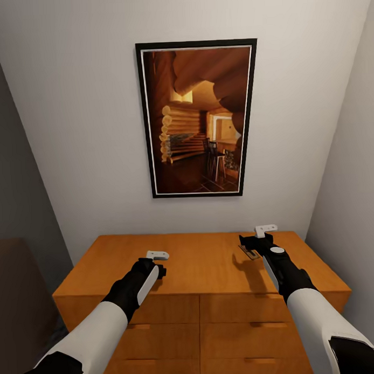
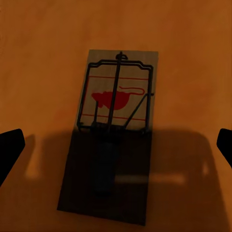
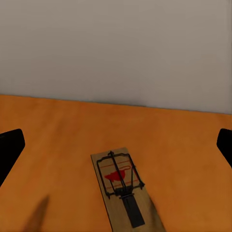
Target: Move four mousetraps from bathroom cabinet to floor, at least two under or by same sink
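Left gripper (image 2: pixel 116 145), jaws wide, above flat red-printed mousetrap (image 2: pixel 116 104) on cabinet (image 2: pixel 43 58).

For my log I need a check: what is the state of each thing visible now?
Orange-brown wooden cabinet: drawers shut.
Wooden mousetrap below left claw: flat on cabinet top, not gripped.
Wooden mousetrap ahead of right claw: flat, not gripped.
Both claws: open.

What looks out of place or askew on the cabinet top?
Nothing is damaged or spilled. A mousetrap lies flat on the cabinet below the open left gripper, slightly skewed. Another mousetrap lies flat ahead of the open right gripper.
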{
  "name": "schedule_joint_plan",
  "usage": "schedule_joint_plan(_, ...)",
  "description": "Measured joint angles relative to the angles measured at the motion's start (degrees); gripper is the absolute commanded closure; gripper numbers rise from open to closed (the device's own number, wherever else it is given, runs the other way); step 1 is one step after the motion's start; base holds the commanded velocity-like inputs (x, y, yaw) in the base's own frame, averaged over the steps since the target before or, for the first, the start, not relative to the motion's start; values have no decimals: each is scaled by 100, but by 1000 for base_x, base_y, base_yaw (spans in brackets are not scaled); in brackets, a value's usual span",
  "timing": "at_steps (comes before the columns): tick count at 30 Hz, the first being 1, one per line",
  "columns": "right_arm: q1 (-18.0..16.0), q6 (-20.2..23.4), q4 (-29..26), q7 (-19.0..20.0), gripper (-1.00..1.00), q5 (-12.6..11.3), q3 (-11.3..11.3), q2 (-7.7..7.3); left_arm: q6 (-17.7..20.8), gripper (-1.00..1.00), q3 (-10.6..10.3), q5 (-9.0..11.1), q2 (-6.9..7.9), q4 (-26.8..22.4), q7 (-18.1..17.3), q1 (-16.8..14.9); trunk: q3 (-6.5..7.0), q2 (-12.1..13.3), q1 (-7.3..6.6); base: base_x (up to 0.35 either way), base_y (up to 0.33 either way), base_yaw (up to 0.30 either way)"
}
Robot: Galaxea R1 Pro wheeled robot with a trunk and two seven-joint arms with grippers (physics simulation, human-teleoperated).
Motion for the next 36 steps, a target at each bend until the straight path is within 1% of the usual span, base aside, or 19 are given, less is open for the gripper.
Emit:
schedule_joint_plan(17,1,0,0,0,-100,0,1,0,-1,-100,-1,-2,6,0,-30,0,0,-2,1,0,0,0)
schedule_joint_plan(28,1,0,0,0,-100,0,0,0,-3,-100,-3,-6,8,-1,-37,-1,-198,-442,242,0,0,0)
schedule_joint_plan(36,1,0,0,15,-100,0,1,0,0,-100,-4,4,12,-2,-40,-2,-198,-444,242,0,0,0)
